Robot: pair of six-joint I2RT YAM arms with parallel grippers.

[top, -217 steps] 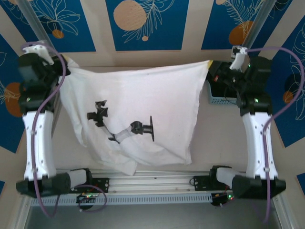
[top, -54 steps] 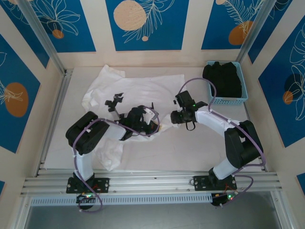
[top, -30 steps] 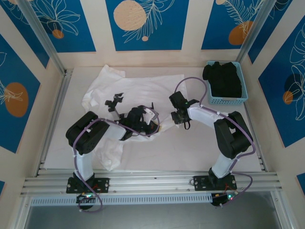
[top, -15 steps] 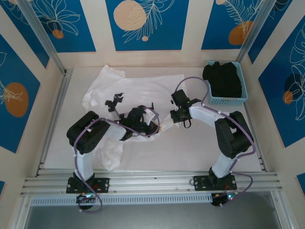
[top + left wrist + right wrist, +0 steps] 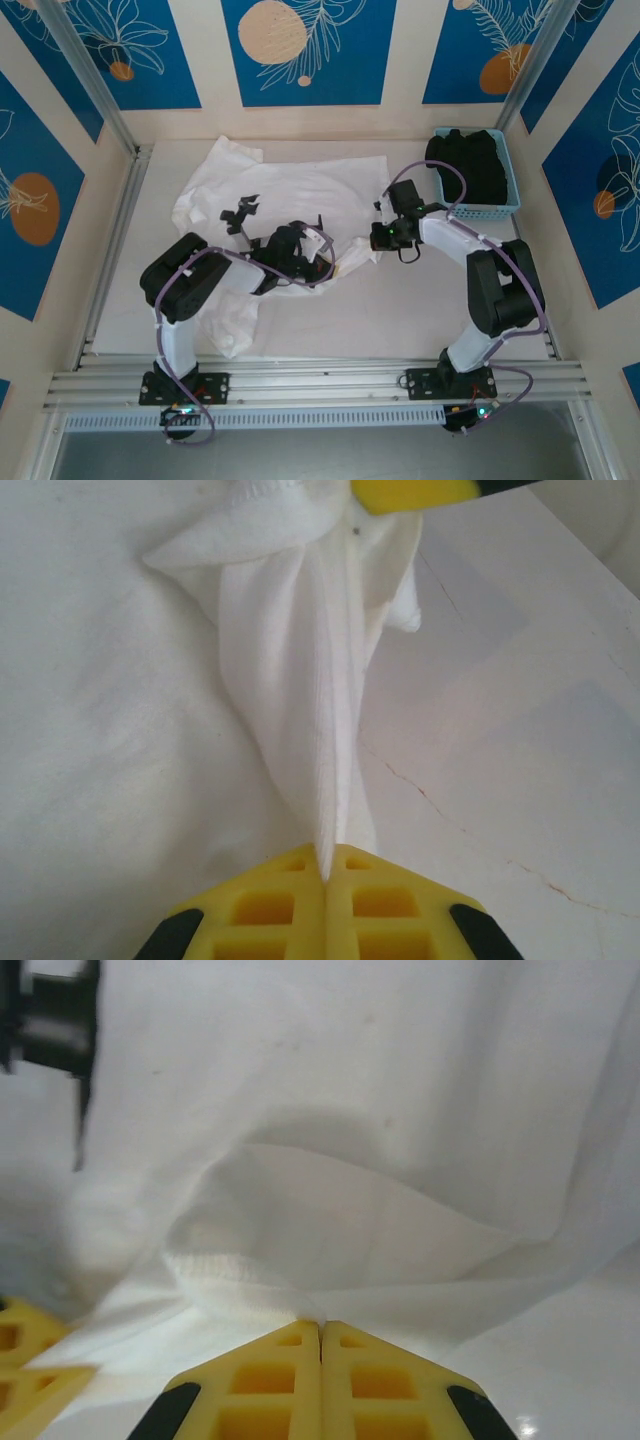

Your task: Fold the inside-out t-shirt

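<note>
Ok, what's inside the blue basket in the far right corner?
A black garment fills the blue basket almost from wall to wall. The basket's floor and anything beneath the garment are covered, so I can't tell what else is in there.

1. Table (image 5: 400, 310): white, flat, spread before me; fine hairline cracks show in my left wrist view.
2. Back wall (image 5: 300, 50): blue panels with orange discs and pale leaf drawings, beige strips between.
3. Left wall (image 5: 30, 200), right wall (image 5: 610, 190): same pattern.
4. Left post (image 5: 90, 75), right post (image 5: 535, 60): bare metal, at the far corners.
5. Rail (image 5: 320, 385): aluminium, along my near edge.
6. Light: bright, even.
</note>
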